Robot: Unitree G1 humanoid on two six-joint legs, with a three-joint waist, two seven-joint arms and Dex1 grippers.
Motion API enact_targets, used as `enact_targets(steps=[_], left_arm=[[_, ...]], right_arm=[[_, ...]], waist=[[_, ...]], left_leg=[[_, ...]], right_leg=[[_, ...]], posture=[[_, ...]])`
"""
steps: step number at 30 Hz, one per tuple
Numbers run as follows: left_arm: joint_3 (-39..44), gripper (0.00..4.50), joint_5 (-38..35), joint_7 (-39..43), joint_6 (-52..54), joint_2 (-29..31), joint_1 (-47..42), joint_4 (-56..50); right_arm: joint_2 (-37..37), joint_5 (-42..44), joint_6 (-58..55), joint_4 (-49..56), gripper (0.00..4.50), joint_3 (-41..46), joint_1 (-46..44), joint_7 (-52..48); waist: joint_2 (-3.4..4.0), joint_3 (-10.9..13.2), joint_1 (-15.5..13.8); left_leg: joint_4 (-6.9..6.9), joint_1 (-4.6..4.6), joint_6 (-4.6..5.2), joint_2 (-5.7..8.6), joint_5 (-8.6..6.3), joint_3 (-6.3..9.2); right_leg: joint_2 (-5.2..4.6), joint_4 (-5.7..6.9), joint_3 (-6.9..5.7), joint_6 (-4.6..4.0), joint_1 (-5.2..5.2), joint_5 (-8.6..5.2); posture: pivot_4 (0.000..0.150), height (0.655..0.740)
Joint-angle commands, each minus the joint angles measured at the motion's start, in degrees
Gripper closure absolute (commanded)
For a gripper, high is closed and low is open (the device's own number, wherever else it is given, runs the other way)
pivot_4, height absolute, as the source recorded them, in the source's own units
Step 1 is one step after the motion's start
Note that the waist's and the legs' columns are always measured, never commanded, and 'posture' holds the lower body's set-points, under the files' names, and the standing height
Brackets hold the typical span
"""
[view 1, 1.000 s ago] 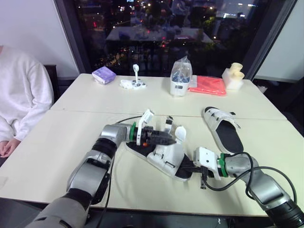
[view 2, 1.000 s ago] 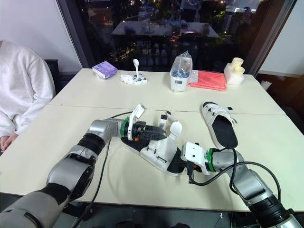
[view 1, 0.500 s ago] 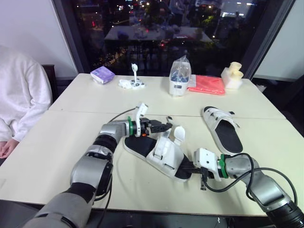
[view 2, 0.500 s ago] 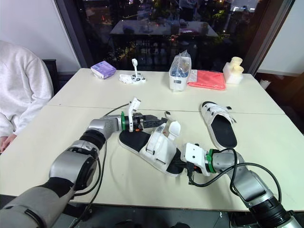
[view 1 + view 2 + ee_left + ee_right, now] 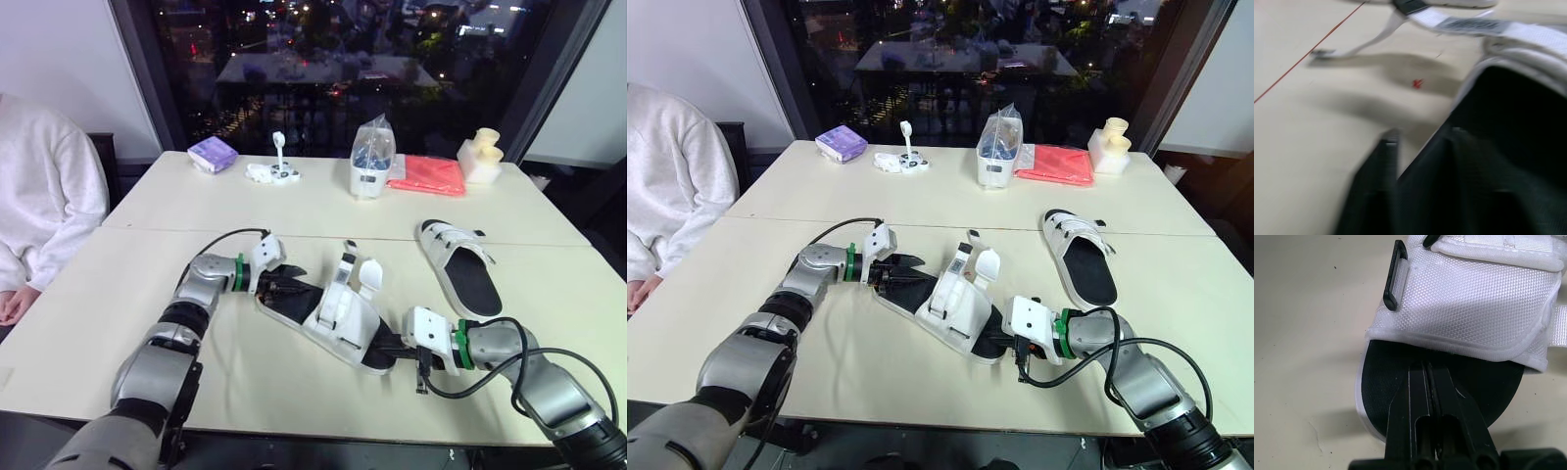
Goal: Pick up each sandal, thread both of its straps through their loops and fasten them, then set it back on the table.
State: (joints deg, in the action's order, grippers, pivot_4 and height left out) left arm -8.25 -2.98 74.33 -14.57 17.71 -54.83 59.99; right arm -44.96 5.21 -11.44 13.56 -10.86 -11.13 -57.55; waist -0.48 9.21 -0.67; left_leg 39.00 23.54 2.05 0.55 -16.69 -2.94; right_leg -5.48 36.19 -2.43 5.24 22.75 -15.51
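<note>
A white sandal (image 5: 338, 311) with a black inside is laid on the near part of the pale table (image 5: 108, 294), between the two grippers, with its toe end turned toward the right arm. Two of its white straps (image 5: 346, 266) are stuck up in the air and are not done up. The left gripper (image 5: 282, 285) is held low at the heel end of this sandal. Its two black fingers (image 5: 1376, 196) are spread apart, and a bit of table is seen between them. One finger is set over the black inside of the heel, and the other is kept just beside the shoe. The right gripper (image 5: 1426, 364) is placed at the toe end. Its fingers (image 5: 1418, 396) are pressed tight together and are laid on the black inside, with the tips just short of the white flap. It cannot be told if anything is pinched between them. A black loop (image 5: 1393, 276) is seen at the edge of that flap. A second sandal (image 5: 458, 266) is laid flat farther back on the right, well apart from both grippers, with white straps across its far end. At the far side of the table a purple box (image 5: 214, 154), a small white thing (image 5: 274, 172), a clear bag in a white tub (image 5: 372, 162), a red cloth (image 5: 428, 175) and a pale yellow thing (image 5: 481, 157) are lined up. A person in a white top (image 5: 49, 196) is seated at the left side of the table.
</note>
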Motion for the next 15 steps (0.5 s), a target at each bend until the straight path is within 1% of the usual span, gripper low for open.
enact_targets(steps=[1,5,8,10,13,15], left_arm=[[-0.2,4.46,-0.76,4.14,-1.03,-0.48,0.93,-2.85],[-1.82,4.46,-2.06,12.29,2.39,0.35,4.83,-10.35],[-2.87,4.46,-3.17,15.84,5.6,1.31,7.96,-16.24],[-4.11,4.46,-5.25,17.56,10.07,2.47,9.9,-21.38],[-8.04,4.46,-10.81,18.17,19.08,6.46,13.13,-32.06],[-9.6,4.46,-12.69,18.17,21.98,8.6,14.49,-36.55]], right_arm=[[-0.87,-1.06,-0.67,-0.44,4.5,0.16,0.56,0.06],[-0.67,-0.41,-1.08,0.05,4.5,0.84,0.51,0.37],[-0.68,-0.32,-1.12,0.07,4.5,0.99,0.55,0.55],[-0.7,-0.26,-1.06,-0.19,4.5,1.07,0.36,0.54],[-0.77,-0.18,-0.96,-0.46,4.5,1.22,0.18,0.46],[-0.68,-0.15,-0.97,-0.47,4.5,1.21,0.08,0.45]], waist=[[0.0,0.0,0.05],[0.01,0.0,0.12],[0.01,0.0,0.15],[0.01,0.0,0.21],[0.02,0.0,0.38],[0.02,0.0,0.38]], left_leg=[[0.0,0.0,0.0,0.0,0.0,-0.01],[0.0,0.0,0.01,0.0,0.0,-0.01],[0.0,0.0,0.01,0.0,0.0,-0.01],[0.0,0.0,0.01,0.0,0.0,0.0],[0.0,0.0,0.01,-0.01,0.0,0.01],[-0.01,0.0,0.01,-0.01,0.0,0.03]], right_leg=[[0.0,0.0,0.0,0.0,0.0,0.0],[0.01,0.01,0.0,0.0,0.01,0.0],[0.01,0.01,0.0,-0.01,0.0,0.0],[0.01,0.01,0.0,-0.01,0.0,-0.01],[0.01,0.01,0.01,-0.01,0.0,-0.01],[0.0,0.01,0.01,-0.02,0.0,-0.01]], posture=[[0.15,0.74],[0.15,0.74],[0.15,0.74],[0.15,0.74],[0.15,0.74],[0.15,0.74]])
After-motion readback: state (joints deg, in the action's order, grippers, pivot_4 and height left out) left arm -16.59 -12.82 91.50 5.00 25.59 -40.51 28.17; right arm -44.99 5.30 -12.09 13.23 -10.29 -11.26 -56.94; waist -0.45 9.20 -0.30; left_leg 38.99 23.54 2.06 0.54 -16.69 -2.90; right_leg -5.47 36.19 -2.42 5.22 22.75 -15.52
